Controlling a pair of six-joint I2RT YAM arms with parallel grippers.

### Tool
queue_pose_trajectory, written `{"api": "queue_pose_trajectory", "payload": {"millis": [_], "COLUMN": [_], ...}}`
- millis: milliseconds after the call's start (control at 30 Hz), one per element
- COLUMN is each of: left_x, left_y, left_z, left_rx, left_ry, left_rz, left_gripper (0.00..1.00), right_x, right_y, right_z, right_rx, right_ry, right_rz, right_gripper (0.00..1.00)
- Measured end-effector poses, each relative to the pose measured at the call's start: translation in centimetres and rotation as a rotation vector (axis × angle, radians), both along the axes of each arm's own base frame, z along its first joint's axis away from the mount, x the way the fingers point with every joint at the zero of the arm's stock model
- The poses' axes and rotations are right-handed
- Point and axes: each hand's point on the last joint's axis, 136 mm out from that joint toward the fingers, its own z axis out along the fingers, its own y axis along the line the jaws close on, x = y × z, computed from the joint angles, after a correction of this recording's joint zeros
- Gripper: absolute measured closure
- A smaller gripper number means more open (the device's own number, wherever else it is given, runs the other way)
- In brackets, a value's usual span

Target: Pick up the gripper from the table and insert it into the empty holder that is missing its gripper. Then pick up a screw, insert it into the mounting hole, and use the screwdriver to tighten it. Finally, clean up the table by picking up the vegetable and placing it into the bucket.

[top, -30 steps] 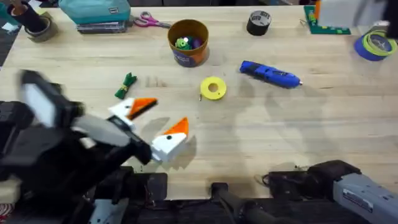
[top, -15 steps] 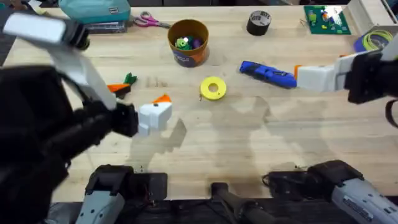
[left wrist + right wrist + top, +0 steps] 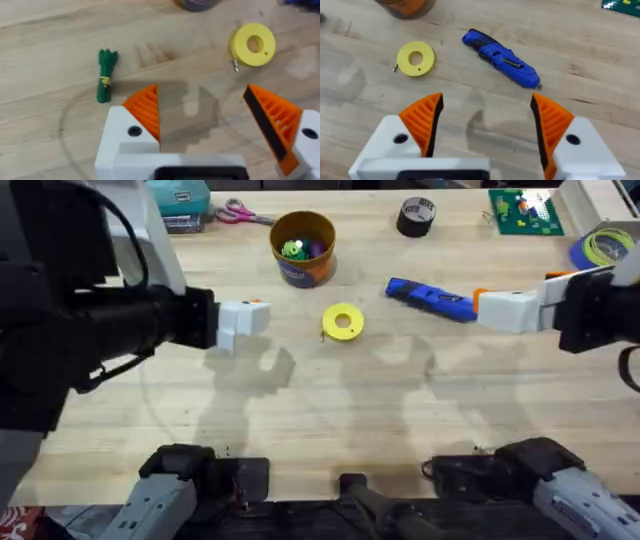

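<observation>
Bucket (image 3: pixel 302 246) upright at table's far side, small green and purple items inside; both arms' jaws spread, empty.

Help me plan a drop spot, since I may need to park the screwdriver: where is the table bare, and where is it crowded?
The near table, between the yellow disc and the arm bases, is bare. The far edge is crowded: the bucket, scissors, black tape roll and green board. The screwdriver lies beside the right gripper.
</observation>
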Motion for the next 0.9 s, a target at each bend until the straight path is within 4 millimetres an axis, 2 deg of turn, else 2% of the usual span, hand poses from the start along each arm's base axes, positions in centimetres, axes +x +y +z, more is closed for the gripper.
{"api": "queue_pose_trajectory", "payload": {"millis": [167,267,333,467,567,733,900], "left_x": [0.7,1.3,1.7,2.9,3.6,5.6,6.4], "left_y": [2.7,5.4,7.4,10.7,12.1,12.7,13.0], "left_z": [1.8,2.8,2.4,-0.4,-3.3,-7.1,-11.0], "left_rx": [0.089,0.151,0.193,0.24,0.245,0.273,0.277], "left_ry": [-0.026,0.006,0.062,0.211,0.315,0.391,0.479], "left_rz": [0.083,0.154,0.184,0.21,0.195,0.078,-0.001], "left_gripper": [0.017,0.017,0.017,0.017,0.017,0.016,0.017], "right_x": [0.0,0.0,0.0,0.0,0.0,0.0,0.0], "right_y": [0.0,-0.1,-0.2,-0.2,-0.2,-0.2,-0.2], "right_z": [0.0,0.0,0.0,0.0,0.0,0.0,0.0], "right_rx": [-0.001,-0.003,-0.006,-0.009,-0.009,-0.009,-0.009], "right_ry": [0.0,0.0,-0.001,-0.001,-0.001,-0.001,-0.001], "right_rz": [0.0,-0.003,-0.006,-0.009,-0.009,-0.009,-0.009], "right_gripper": [0.004,0.005,0.005,0.004,0.005,0.005,0.005]}}
